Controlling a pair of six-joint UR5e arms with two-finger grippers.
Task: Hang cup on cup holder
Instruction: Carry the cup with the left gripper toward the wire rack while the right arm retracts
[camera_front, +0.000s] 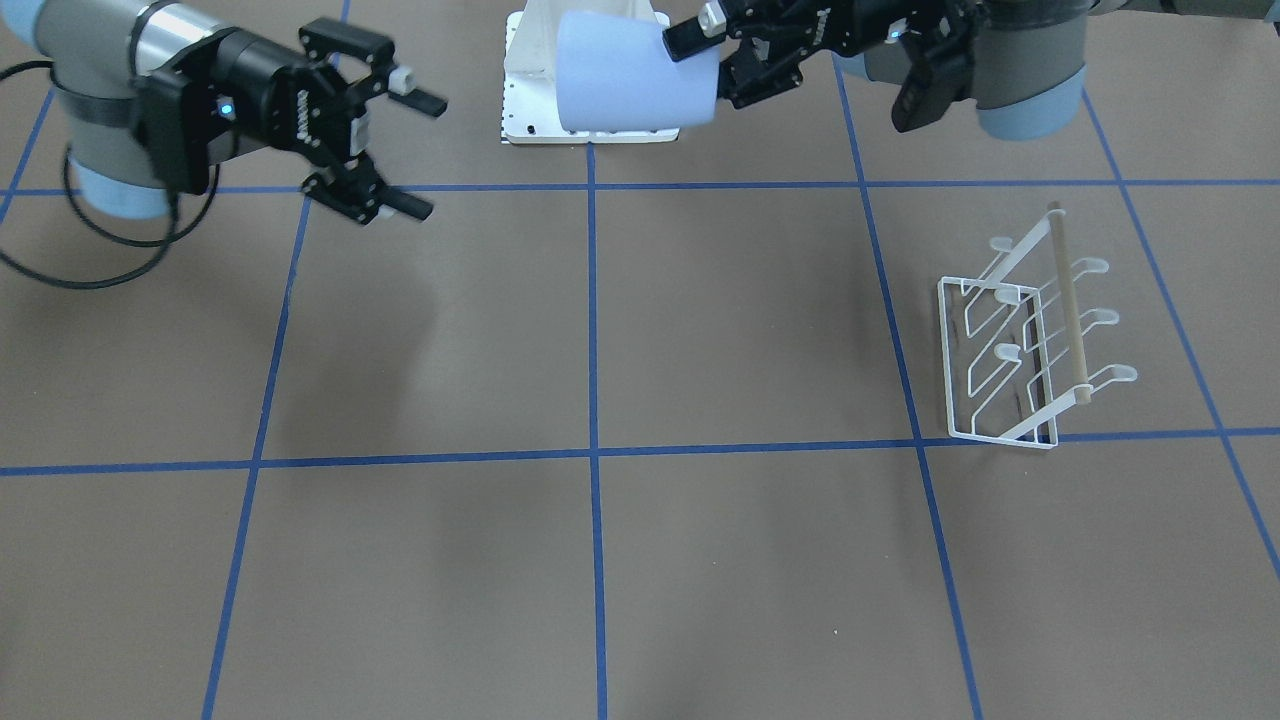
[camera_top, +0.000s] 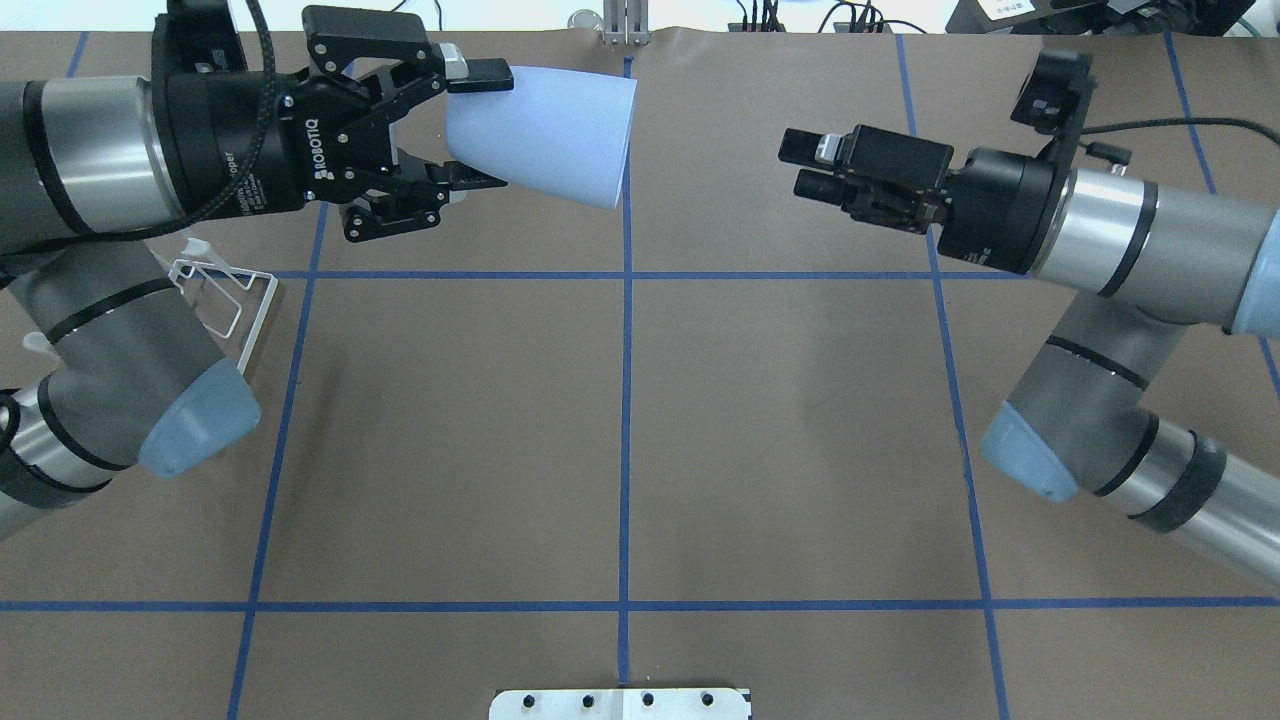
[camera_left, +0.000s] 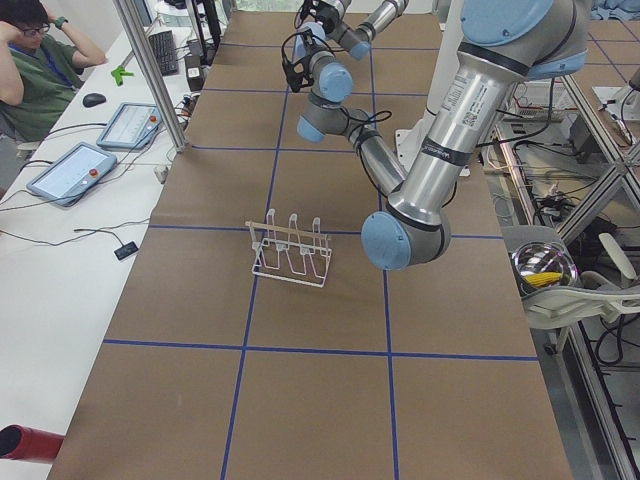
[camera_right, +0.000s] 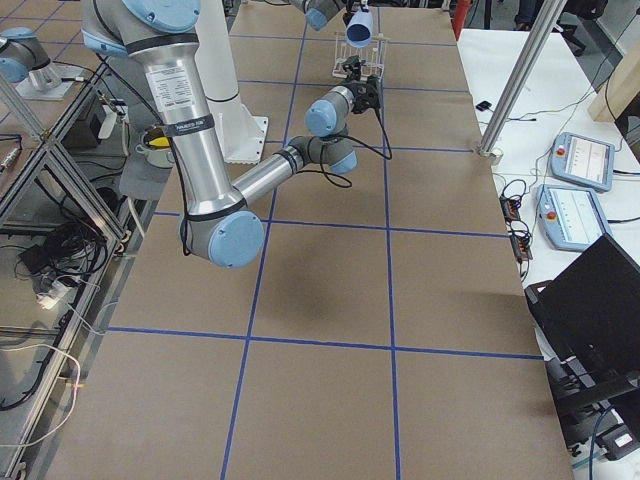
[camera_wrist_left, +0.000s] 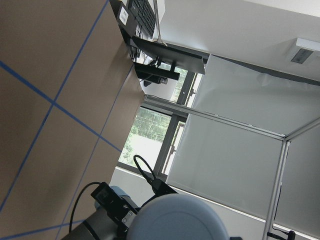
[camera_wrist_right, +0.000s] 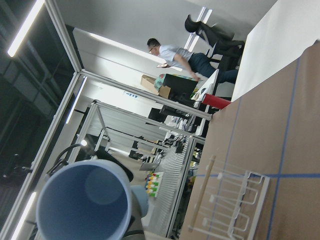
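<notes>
The light blue cup (camera_front: 625, 85) lies on its side in the air, held by my left gripper (camera_front: 705, 70), which is shut on its base end. In the overhead view the cup (camera_top: 545, 135) points its mouth toward my right gripper (camera_top: 805, 165). The right gripper (camera_front: 422, 155) is open and empty. The right wrist view looks into the cup's mouth (camera_wrist_right: 85, 207); the left wrist view shows its rounded base (camera_wrist_left: 175, 220). The white wire cup holder (camera_front: 1030, 340) stands on the table below my left arm, half hidden by it in the overhead view (camera_top: 225, 295).
The white bolted pedestal plate (camera_top: 620, 703) sits at the table's robot-side edge, and shows behind the cup in the front view (camera_front: 520, 100). Blue tape lines grid the brown table. An operator (camera_left: 35, 70) sits at a side desk with tablets.
</notes>
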